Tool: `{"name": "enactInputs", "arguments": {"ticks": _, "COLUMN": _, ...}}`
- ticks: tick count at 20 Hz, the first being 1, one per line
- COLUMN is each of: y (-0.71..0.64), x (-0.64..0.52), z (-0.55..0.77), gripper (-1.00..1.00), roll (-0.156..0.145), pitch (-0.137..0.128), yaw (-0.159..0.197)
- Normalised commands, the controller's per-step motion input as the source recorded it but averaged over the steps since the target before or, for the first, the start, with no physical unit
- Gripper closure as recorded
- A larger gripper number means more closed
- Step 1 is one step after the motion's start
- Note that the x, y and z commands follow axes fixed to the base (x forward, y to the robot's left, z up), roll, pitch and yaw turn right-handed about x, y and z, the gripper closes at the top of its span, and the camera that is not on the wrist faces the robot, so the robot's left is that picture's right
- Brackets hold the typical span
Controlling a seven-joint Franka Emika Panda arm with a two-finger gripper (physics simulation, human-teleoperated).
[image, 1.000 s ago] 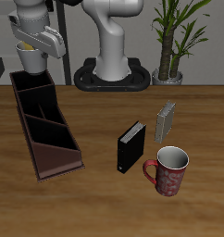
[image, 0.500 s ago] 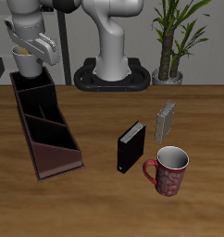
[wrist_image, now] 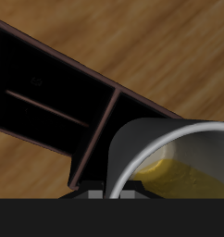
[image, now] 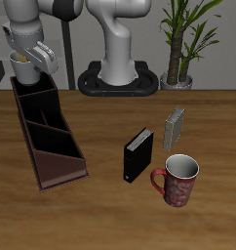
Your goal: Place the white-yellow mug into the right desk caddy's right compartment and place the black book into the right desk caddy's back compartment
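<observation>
One of the two placements is under way: the white-yellow mug (image: 26,64) is carried in the clenched gripper (image: 29,56) above the far end of the right desk caddy (image: 49,132), and over the past second it has been shifted sideways, away from the robot's base and toward the table's edge, with the hand turned slightly as it went. From this a search for the right compartment may be judged to be in progress, with lowering not yet begun. In the wrist view the mug's (wrist_image: 174,157) smooth white rim and glossy yellow interior are seen close up, with the caddy's (wrist_image: 49,88) dark cells and thin, straight maroon dividers below it. The caddy is a long, hard-walled tray that slopes to a low lip. The black book (image: 137,154), a thick, matte, plain block, is left standing upright on the wood-grain table (image: 110,210), untouched, near a thinner grey patterned book (image: 175,128) and a dark red patterned mug (image: 177,180).
</observation>
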Motion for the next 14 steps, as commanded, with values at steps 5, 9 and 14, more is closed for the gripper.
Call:
{"name": "enactInputs", "arguments": {"ticks": 5, "y": -0.06, "x": 0.02, "z": -0.21, "gripper": 1.00, "roll": -0.044, "pitch": 0.052, "yaw": -0.028}}
{"name": "enactInputs", "arguments": {"ticks": 9, "y": 0.13, "x": 0.06, "z": -0.34, "gripper": -1.00, "roll": 0.018, "pitch": 0.073, "yaw": -0.015}}
{"name": "enactInputs", "arguments": {"ticks": 14, "y": 0.13, "x": -0.05, "z": -0.09, "gripper": -1.00, "roll": 0.015, "pitch": 0.029, "yaw": -0.013}}
